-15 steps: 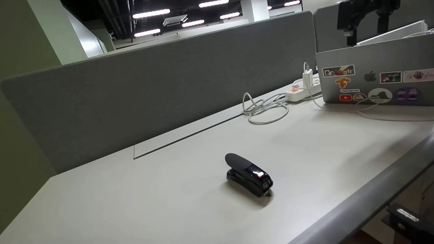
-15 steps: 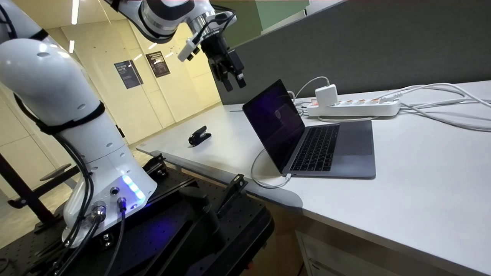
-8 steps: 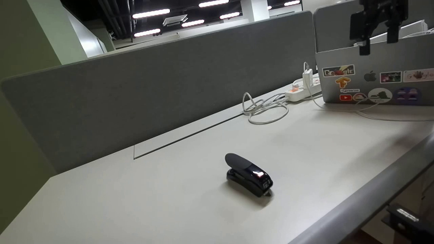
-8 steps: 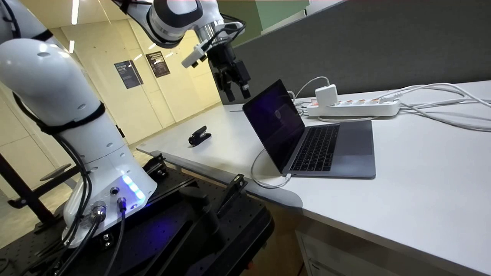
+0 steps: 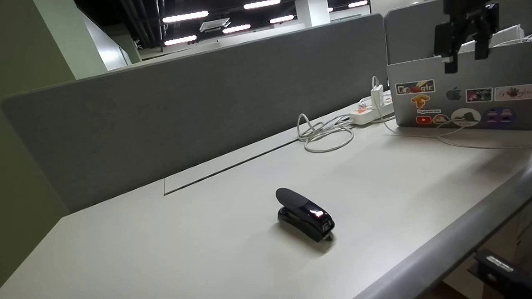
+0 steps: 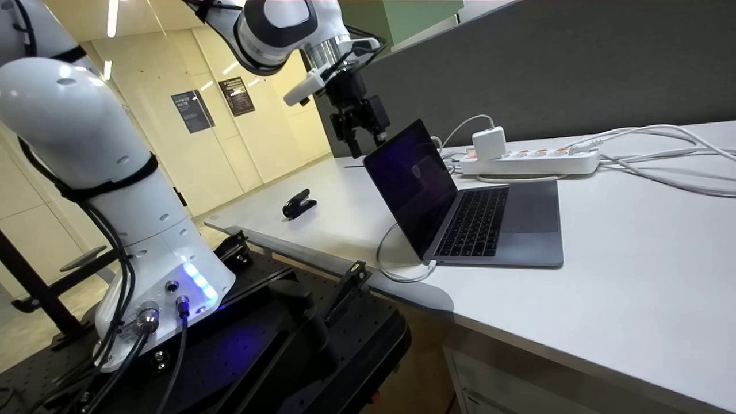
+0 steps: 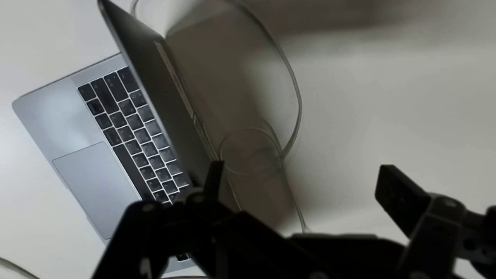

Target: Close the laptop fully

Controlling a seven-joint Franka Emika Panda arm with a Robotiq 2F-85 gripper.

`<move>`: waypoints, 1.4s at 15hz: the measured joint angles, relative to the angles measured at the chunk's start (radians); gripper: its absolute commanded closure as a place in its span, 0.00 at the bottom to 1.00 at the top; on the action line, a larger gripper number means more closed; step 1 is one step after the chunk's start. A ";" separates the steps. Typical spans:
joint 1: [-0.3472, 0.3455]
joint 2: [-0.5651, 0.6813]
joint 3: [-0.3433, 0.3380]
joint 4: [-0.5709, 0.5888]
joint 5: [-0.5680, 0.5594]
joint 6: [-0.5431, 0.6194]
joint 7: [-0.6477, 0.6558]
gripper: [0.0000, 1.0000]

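Note:
The silver-grey laptop stands open on the table, its screen and keyboard facing an exterior view [image 6: 471, 221]. Its lid back with colourful stickers shows in an exterior view [image 5: 461, 101], and its keyboard side in the wrist view [image 7: 128, 128]. My gripper [image 6: 368, 145] is open and empty, at the height of the lid's top edge, on the lid-back side. In an exterior view the gripper [image 5: 466, 61] overlaps the upper lid back. In the wrist view one finger of the gripper [image 7: 302, 174] overlaps the lid; the other is over the table. I cannot tell whether it touches the lid.
A black stapler [image 5: 305, 214] lies on the table, also in an exterior view [image 6: 299, 204]. A white power strip [image 6: 529, 165] with a charger and cables stands beside the laptop. A white cable [image 6: 402, 279] plugs into the laptop's side. A grey partition [image 6: 546, 63] borders the table.
My gripper has moved down and closer to the top edge of the laptop lid, staying open. The laptop and stapler have not moved.

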 measured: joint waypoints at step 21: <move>-0.109 0.257 -0.192 0.221 0.137 0.118 0.022 0.00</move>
